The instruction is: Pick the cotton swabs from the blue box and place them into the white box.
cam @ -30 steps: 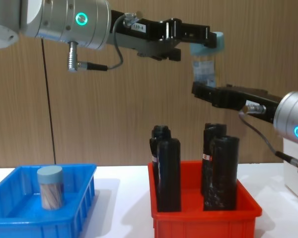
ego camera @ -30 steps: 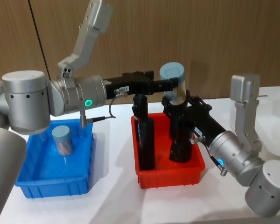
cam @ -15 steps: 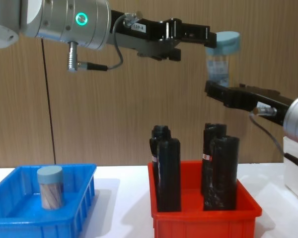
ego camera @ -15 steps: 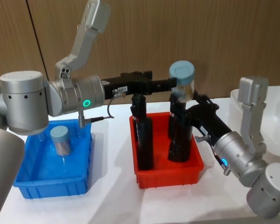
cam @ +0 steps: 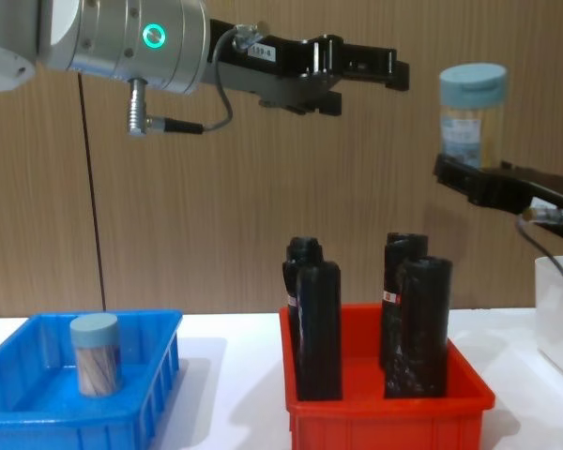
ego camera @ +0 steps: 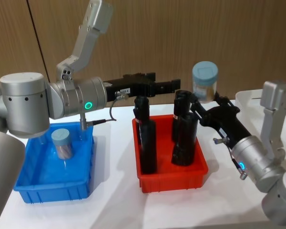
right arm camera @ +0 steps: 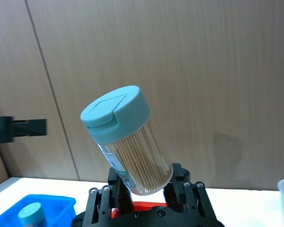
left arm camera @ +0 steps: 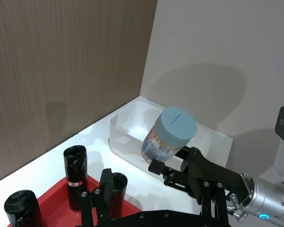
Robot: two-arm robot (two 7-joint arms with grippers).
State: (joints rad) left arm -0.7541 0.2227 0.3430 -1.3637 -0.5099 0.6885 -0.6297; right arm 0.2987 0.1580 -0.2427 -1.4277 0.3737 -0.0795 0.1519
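Now the fingers (right arm camera: 178, 178) of the right gripper (cam: 469, 173) are clamped on the base of the held jar of cotton swabs (ego camera: 205, 81). Over the last second they have carried it sideways, clear of the left gripper (cam: 394, 73) it sat against, and out past the far right corner of the red bin (ego camera: 174, 179). To my eye the handover is done and the jar is on its way. It rides lid up, high above the table (ego camera: 119, 205), and the white box (ego camera: 250, 94) lies just beyond it to the right. Behind those fingers the right arm slopes up and forward from the table's right edge. The left gripper's fingers (cam: 371, 58) stand apart and empty, hanging where they were above the black cylinders (ego camera: 185, 138), with that arm stretched level across from the left. 1 second jar (ego camera: 63, 142) stands upright in the blue box (ego camera: 52, 191), so another trip looks due.
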